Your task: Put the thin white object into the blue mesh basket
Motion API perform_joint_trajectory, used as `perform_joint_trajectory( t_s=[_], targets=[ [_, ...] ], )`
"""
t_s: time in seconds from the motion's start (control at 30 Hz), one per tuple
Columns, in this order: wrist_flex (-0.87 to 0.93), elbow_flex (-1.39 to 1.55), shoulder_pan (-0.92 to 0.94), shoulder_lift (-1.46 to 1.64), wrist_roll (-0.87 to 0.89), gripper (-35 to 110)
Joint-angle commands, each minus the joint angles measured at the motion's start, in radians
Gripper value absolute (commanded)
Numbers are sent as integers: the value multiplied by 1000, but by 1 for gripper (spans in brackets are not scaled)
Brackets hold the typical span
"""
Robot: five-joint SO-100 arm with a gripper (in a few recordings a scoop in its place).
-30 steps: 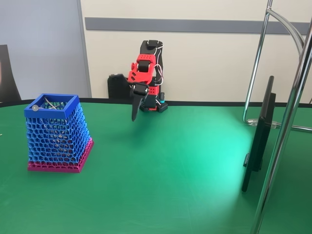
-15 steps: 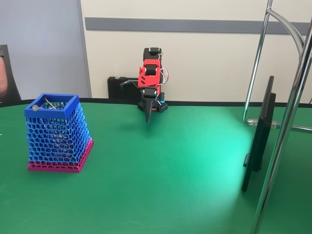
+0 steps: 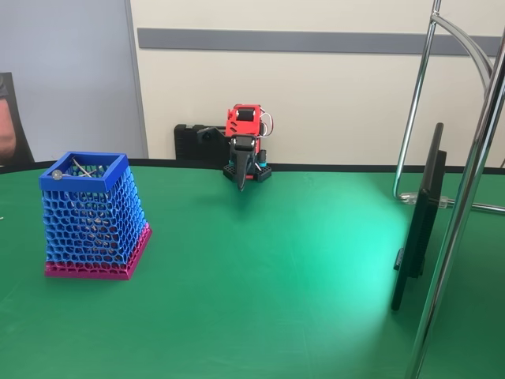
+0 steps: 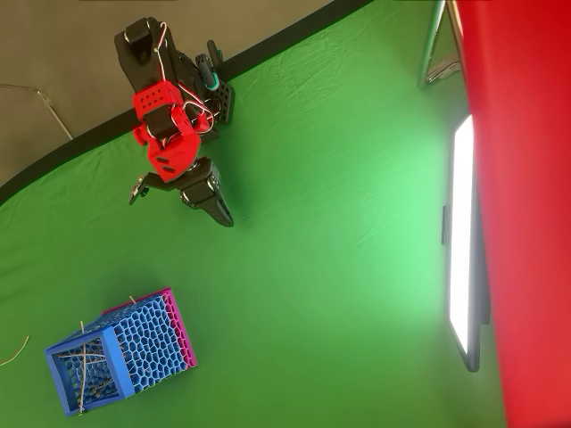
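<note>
Gripper [image 3: 241,183] hung closed and empty near the arm base, well apart from basket [image 3: 93,215]; monitor [image 3: 418,217] stood at right.

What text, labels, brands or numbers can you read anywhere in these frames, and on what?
None can be read.
The red and black arm, its gripper, the blue mesh basket and the green table carry no visible lettering.
The screen is washed out to plain white in the overhead view and edge-on in the fixed view.
</note>
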Motion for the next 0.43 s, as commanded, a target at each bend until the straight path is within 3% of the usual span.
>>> perform_joint_trajectory(
  t_s=[0.0,0.4],
  targets=[
    [14,8,-2,23,9,1],
    [25,8,-2,28,12,1]
  ],
)
